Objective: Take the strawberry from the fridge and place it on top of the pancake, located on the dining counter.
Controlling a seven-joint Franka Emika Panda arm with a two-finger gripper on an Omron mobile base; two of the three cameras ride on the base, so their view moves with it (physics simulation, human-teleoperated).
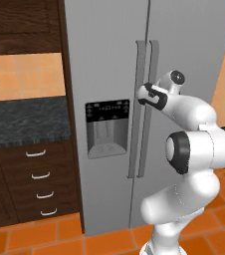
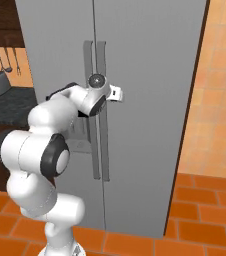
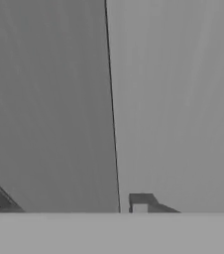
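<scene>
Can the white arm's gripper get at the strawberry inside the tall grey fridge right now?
Probably not: both doors of the tall grey fridge are shut, and the gripper sits at the long vertical handles.

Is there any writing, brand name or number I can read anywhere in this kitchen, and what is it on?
No text here can be read.
Dispenser panel on the fridge: a row of tiny pale marks, too small and blurred to read.
Fridge doors, handles, drawers and robot arm: no lettering that I can make out.
</scene>
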